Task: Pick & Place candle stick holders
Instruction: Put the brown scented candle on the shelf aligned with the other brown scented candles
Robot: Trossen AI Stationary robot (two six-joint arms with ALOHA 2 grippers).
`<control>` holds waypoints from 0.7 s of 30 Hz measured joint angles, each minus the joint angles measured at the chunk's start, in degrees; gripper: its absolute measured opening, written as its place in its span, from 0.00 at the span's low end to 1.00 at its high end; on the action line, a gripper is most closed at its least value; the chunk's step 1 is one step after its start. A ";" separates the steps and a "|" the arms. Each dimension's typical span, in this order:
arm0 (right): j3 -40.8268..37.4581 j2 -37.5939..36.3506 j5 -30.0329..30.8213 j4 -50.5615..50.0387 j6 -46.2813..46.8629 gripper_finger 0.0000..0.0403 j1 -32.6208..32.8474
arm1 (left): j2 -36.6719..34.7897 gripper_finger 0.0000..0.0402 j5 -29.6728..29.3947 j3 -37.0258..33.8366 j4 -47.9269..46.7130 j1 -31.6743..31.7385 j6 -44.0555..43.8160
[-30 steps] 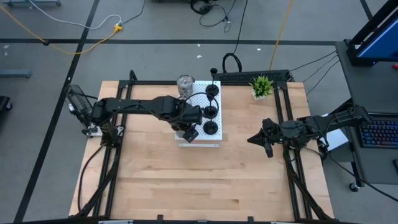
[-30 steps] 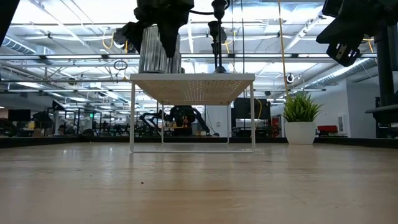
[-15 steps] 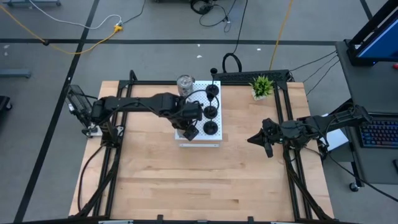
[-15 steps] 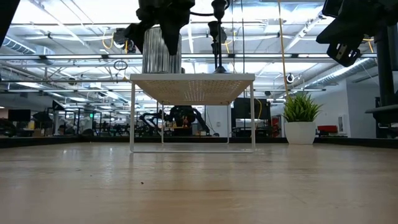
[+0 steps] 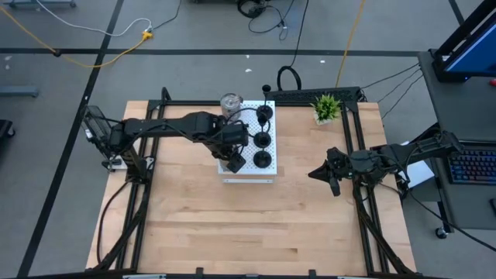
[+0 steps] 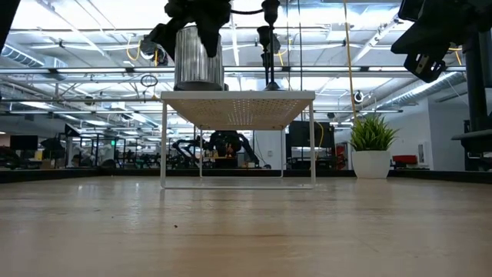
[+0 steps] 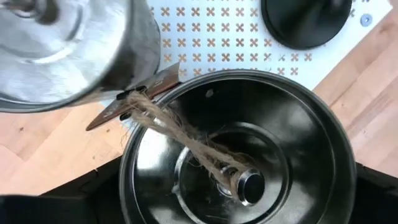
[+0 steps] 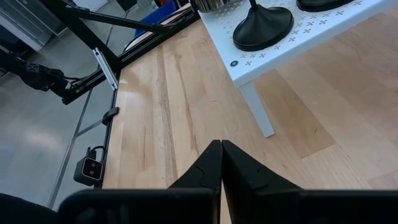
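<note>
A white perforated board (image 5: pixel 246 173) stands at the table's far middle. Three black candle stick holders (image 5: pixel 263 139) stand in a row along its right side. A shiny silver holder (image 5: pixel 231 103) stands at its far left corner. A black holder (image 7: pixel 280 118), with twine and a tag on its stem, stands on the board (image 6: pixel 238 96) right under my left gripper (image 5: pixel 226 144). The open fingers flank its rim. My right gripper (image 5: pixel 335 180) hangs shut above the table's right side.
A small green potted plant (image 5: pixel 326 107) stands at the table's far right. Black frame rails (image 5: pixel 364 201) run along the table's left and right sides. Bare wood (image 5: pixel 248 225) stretches from the board to the near edge.
The silver holder has shifted a little toward the table's right. My right arm has kept still.
</note>
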 joint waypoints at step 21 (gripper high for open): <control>0.01 0.02 -0.02 0.02 0.04 0.00 0.02 | -1.05 0.94 1.48 1.14 0.92 0.27 2.12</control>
